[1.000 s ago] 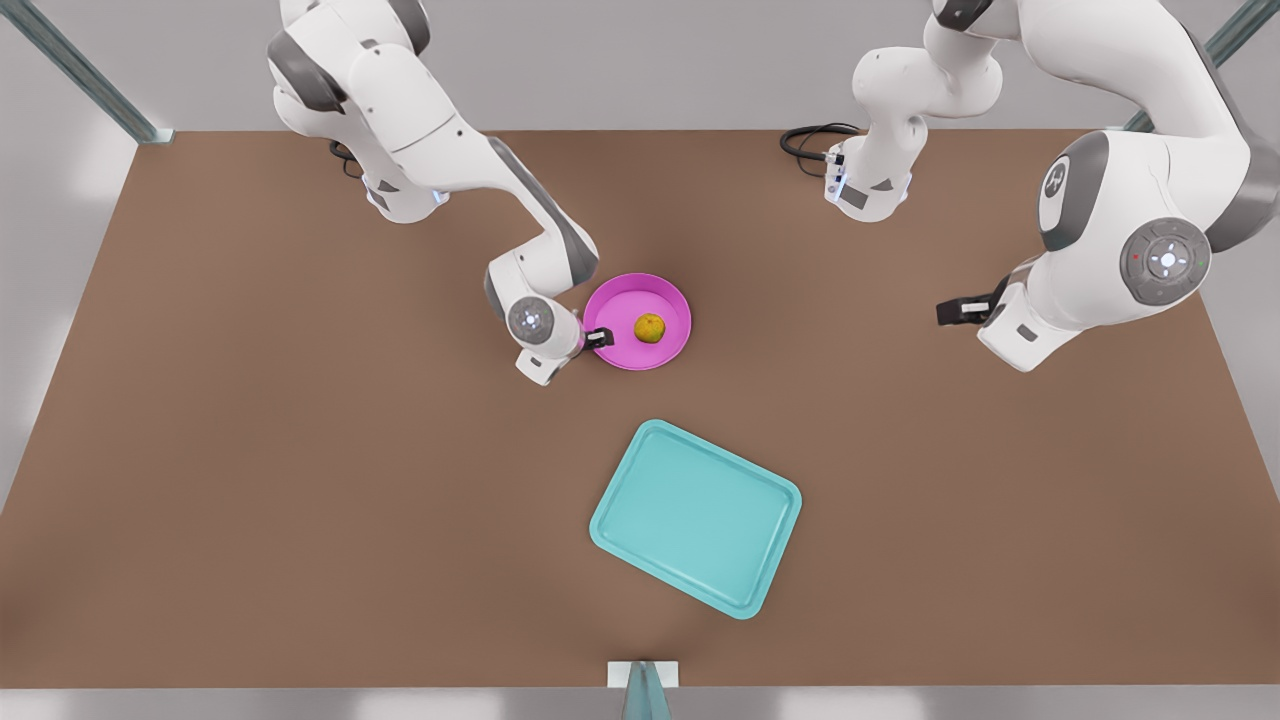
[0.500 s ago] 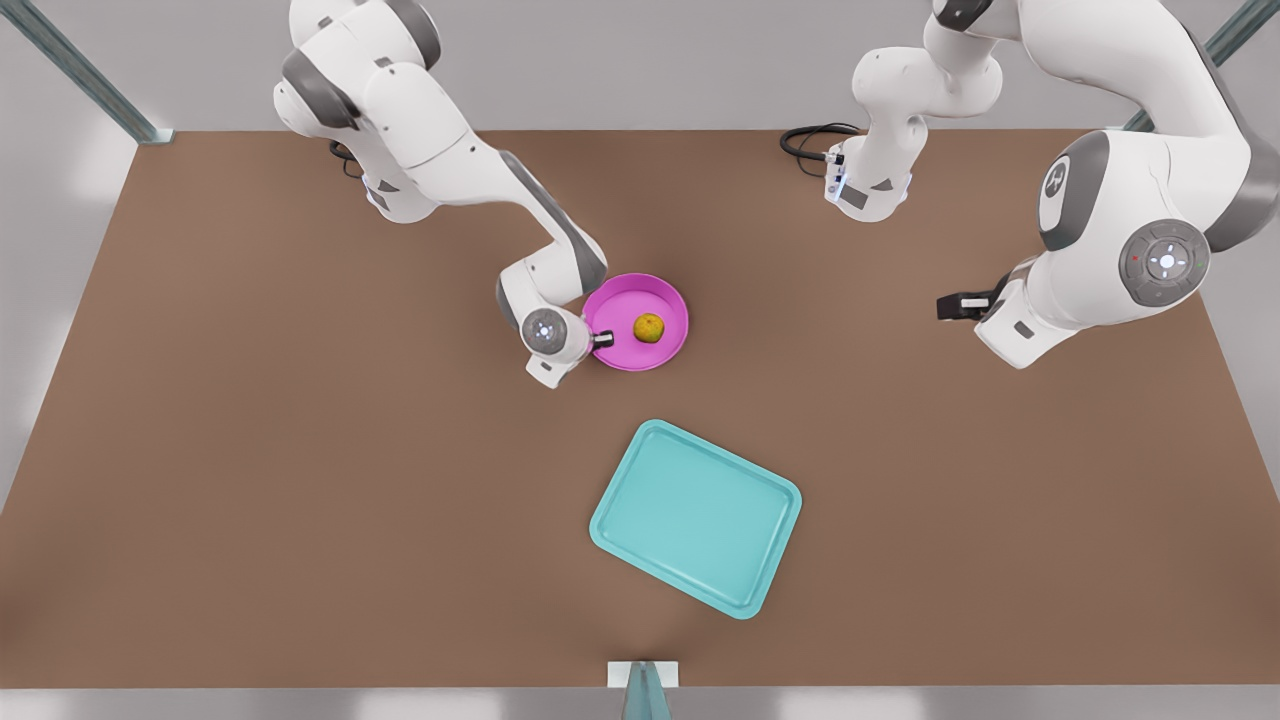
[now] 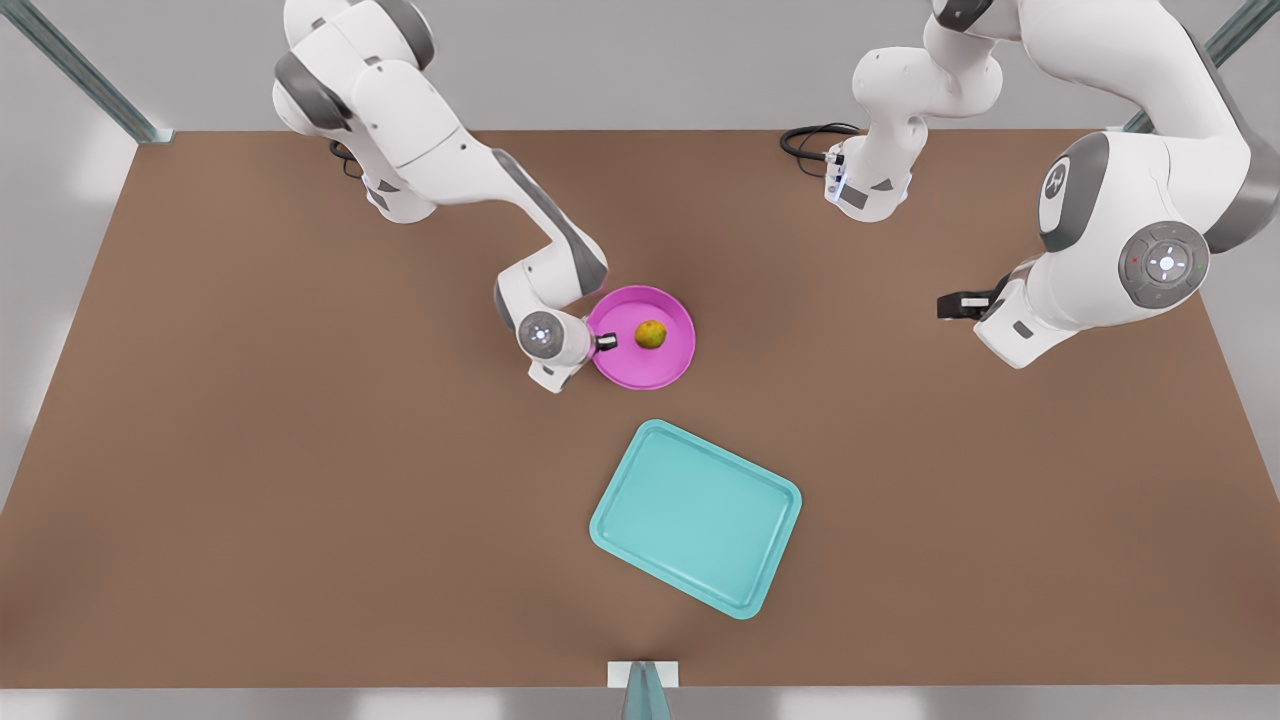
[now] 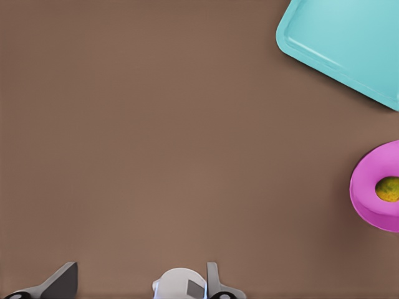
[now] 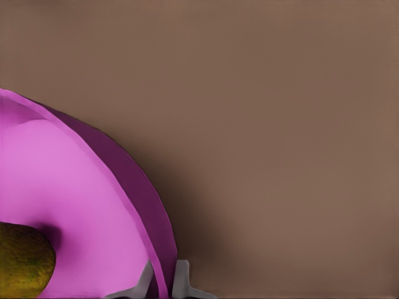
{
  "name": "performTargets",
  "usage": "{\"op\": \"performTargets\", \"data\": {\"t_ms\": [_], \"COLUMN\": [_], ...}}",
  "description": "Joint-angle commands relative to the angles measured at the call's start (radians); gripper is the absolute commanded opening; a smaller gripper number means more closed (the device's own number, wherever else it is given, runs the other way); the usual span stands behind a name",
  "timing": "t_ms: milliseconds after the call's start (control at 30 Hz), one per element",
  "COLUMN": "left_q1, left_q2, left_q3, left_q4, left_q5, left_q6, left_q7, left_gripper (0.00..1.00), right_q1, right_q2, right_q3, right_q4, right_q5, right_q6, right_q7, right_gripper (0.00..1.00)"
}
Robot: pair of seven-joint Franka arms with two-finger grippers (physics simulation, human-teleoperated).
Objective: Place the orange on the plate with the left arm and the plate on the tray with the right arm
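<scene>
Shifted since a moment ago: plate [image 3: 645, 340] now sits slightly nearer the tray [image 3: 696, 517], orange [image 3: 651, 334] on it. Right gripper [image 3: 604, 343] pinches the plate's rim on the side away from the left arm. Left gripper [image 3: 945, 306] waits well apart from the plate, fingers spread.

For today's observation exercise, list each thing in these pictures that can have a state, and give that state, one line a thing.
orange: resting inside the plate, no pincer touching it.
plate: rim clamped by the right pincer, not on the tray.
tray: flat on the table, holding nothing.
right pincer: shut on the plate's rim, at the front view's left edge of it.
left pincer: open, waiting off to the front view's right, holding nothing.
</scene>
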State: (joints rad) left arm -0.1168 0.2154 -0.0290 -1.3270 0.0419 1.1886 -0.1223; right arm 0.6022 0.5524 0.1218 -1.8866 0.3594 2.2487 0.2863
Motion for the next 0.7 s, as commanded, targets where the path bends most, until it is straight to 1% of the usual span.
{"op": "performTargets", "data": {"t_ms": [0, 167, 333, 533, 667], "left_q1": [0.0, 0.0, 0.0, -0.001, 0.0], "left_q2": [0.001, 0.001, 0.001, -0.001, 0.002], "left_q3": [0.0, 0.0, 0.0, 0.0, 0.0], "left_q4": [0.0, 0.0, 0.0, 0.003, 0.015], "left_q5": [0.001, 0.001, 0.001, 0.0, 0.001], "left_q6": [-0.001, 0.0, 0.0, -0.003, 0.002], "left_q7": [0.018, 0.018, 0.018, 0.018, 0.019], "left_gripper": [1.0, 1.0, 1.0, 1.0, 1.0], "right_q1": [-0.002, -0.01, -0.039, -0.119, -0.124], "right_q2": [-0.006, -0.031, -0.034, 0.073, 0.193], "right_q3": [0.001, 0.004, -0.007, -0.008, -0.07], "right_q4": [0.004, 0.046, 0.179, 0.385, 0.573], "right_q5": [-0.011, 0.035, 0.096, 0.125, 0.15], "right_q6": [-0.035, -0.061, -0.147, -0.167, -0.164], "right_q7": [0.011, 0.013, 0.019, 0.02, 0.02], "right_gripper": [0.21, 0.21, 0.21, 0.21, 0.21]}}
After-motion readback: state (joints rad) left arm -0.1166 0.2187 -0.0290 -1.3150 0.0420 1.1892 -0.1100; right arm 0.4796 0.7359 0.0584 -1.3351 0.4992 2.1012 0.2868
